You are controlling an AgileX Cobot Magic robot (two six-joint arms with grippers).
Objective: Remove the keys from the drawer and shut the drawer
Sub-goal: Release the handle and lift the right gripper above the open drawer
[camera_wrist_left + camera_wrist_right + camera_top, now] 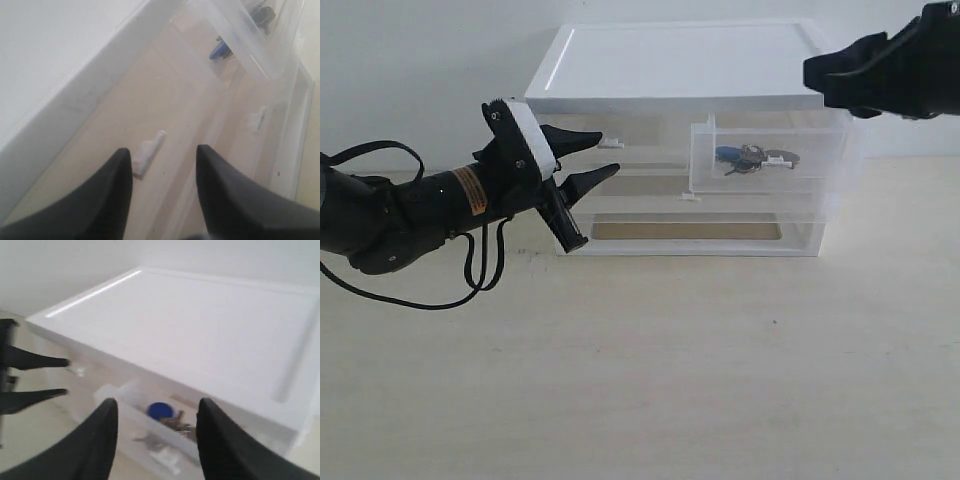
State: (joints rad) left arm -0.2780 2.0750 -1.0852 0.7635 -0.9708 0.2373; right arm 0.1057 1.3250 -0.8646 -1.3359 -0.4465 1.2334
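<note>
The drawer, the right one of the white unit's top pair, stands pulled out. The keys lie inside it, with a blue fob. My right gripper hovers open above the drawer, looking down on the keys, with nothing between its fingers. In the exterior view the right gripper is high at the unit's upper right corner. My left gripper is open and empty just in front of the left twin drawer's white handle. The left wrist view also shows the keys through the drawer wall.
The white drawer unit stands at the back of a pale wooden table. A full-width drawer sits below the top pair. The left gripper's fingertips show in the right wrist view beside the unit.
</note>
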